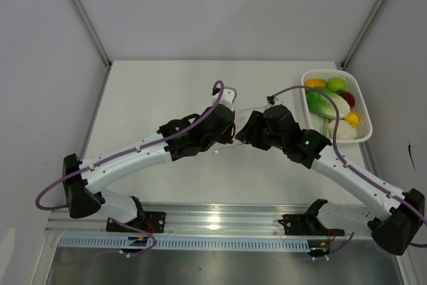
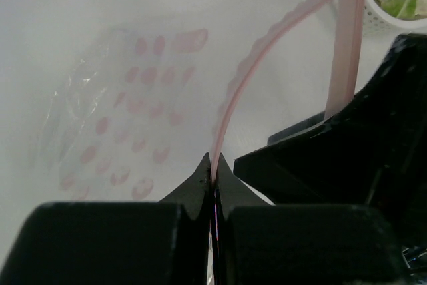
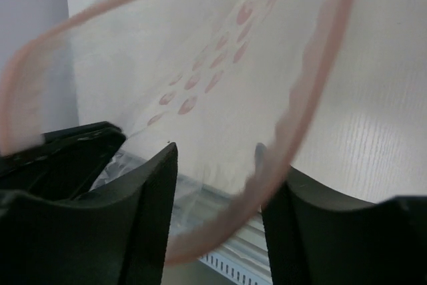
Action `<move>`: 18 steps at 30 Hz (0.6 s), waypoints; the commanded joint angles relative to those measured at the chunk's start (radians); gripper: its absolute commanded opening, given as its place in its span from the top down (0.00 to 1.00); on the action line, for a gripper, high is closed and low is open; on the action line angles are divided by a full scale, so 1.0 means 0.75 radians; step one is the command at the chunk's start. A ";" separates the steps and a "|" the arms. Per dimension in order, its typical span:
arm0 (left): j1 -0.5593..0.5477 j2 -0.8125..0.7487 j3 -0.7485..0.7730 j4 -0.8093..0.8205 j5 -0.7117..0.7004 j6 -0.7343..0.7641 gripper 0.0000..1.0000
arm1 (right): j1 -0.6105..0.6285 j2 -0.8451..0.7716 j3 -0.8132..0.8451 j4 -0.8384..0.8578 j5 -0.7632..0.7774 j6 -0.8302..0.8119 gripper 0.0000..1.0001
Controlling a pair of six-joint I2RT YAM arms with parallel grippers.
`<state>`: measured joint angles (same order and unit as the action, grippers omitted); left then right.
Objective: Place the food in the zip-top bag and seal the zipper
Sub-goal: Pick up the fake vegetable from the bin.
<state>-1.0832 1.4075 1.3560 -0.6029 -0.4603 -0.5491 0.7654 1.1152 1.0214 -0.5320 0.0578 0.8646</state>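
Note:
The zip-top bag (image 2: 133,121), clear with pinkish-red dots, hangs between both grippers over the table's middle. My left gripper (image 2: 215,165) is shut on its pink zipper strip (image 2: 243,85); in the top view it (image 1: 230,128) sits right against my right gripper (image 1: 250,131). My right gripper (image 3: 215,151) is open, with the zipper strip (image 3: 293,131) curving across the gap close to its right finger; the bag's open mouth (image 3: 200,71) faces it. The food sits in the white basket: cabbage (image 1: 323,103), green apple (image 1: 337,84), orange fruit (image 1: 316,83), yellow fruit (image 1: 352,119).
The white mesh basket (image 1: 325,72) stands at the table's far right edge and shows in the left wrist view (image 2: 387,15). The aluminium rail (image 1: 213,221) with the arm bases runs along the near edge. Grey walls enclose the table behind and at the sides.

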 commanded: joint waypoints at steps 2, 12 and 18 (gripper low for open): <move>0.010 -0.021 0.104 0.041 0.006 0.047 0.99 | -0.020 -0.025 -0.053 0.055 0.031 0.023 0.53; 0.199 -0.214 0.045 -0.053 0.155 0.065 0.99 | -0.296 -0.088 -0.108 -0.037 -0.060 -0.195 1.00; 0.199 -0.277 -0.014 -0.072 0.190 0.025 0.99 | -0.368 0.057 -0.039 -0.078 -0.230 -0.349 1.00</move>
<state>-0.9531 1.2694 1.3632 -0.6239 -0.2901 -0.5266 0.5293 1.1110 0.9607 -0.5064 -0.0921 0.7177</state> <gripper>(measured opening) 0.005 0.005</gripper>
